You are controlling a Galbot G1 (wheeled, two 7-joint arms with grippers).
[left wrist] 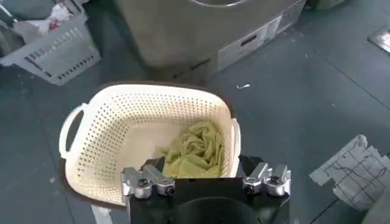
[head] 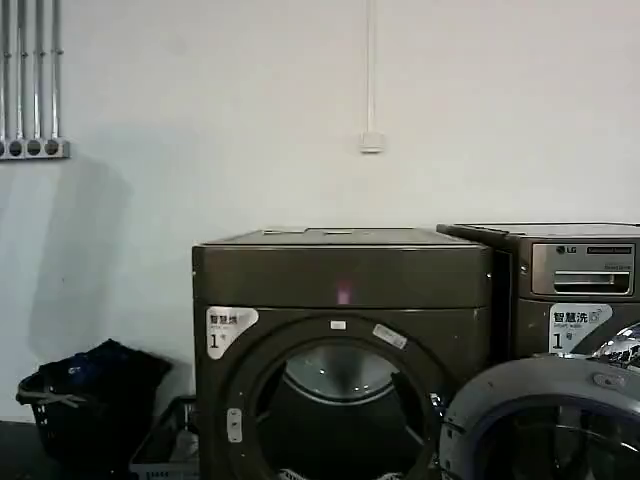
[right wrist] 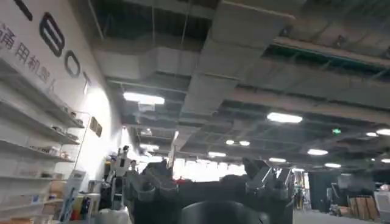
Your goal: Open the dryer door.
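The dryer [head: 340,275] stands in the middle of the head view, dark bronze-grey, with a small pink light and a white "1" sticker. Its round opening [head: 340,400] is uncovered and the drum shows inside. The dryer door [head: 545,425], chrome-rimmed with dark glass, hangs swung out to the right in front of the neighbouring machine. My left gripper [left wrist: 207,182] is open, held over a cream laundry basket [left wrist: 109,122] that holds a yellow-green cloth [left wrist: 192,152]. My right gripper [right wrist: 207,182] is open, points up at the ceiling and holds nothing.
A similar machine with a silver LG panel [head: 583,268] stands right of the dryer. A dark basket of clothes [head: 90,400] and a grey crate [head: 165,445] sit to its left. A grey basket [left wrist: 55,49] and a mesh sheet [left wrist: 353,170] lie on the dark floor.
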